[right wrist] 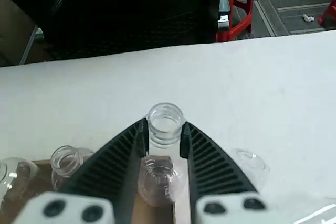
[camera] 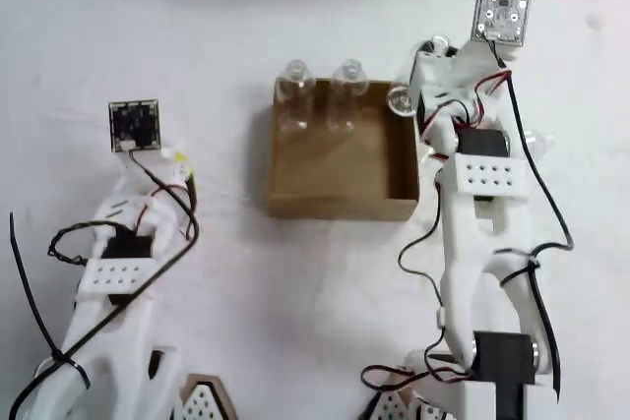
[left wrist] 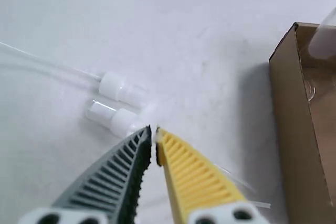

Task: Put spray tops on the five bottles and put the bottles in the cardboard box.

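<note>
Right pincer [right wrist: 164,129] clamps a bottle [right wrist: 165,119] by the neck beside the cardboard box [camera: 340,206] far corner; left pincer [left wrist: 154,132], nearly closed, sits at spray tops [left wrist: 118,88] on open counter [left wrist: 184,24].

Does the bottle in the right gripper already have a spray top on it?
No, the clear bottle held by the right gripper shows an open, uncapped neck.
</note>
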### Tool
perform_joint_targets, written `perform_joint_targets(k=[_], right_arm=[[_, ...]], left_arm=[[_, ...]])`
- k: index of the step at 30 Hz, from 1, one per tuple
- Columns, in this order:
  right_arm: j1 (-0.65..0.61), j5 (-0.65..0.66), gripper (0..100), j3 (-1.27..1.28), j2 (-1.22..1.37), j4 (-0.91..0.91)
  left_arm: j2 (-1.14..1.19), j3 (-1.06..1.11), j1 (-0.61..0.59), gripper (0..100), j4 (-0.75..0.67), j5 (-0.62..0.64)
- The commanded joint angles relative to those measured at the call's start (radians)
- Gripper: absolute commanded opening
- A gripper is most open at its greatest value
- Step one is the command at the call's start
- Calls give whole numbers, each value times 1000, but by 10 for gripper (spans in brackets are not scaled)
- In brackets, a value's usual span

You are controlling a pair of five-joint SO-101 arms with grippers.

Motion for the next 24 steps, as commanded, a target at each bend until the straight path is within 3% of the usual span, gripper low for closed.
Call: perform_joint_targets(k=[1,15,24], right_arm=[[-10,-8,17,-9,61,-85],[-58,-8,17,-8,-74,7],[-64,-6,17,55,-67,-61]], left_arm=[[-12,-3,13,24,-25,-11],[-12,-3,31,24,-25,-18],[-12,-3,33,24,-25,-37]])
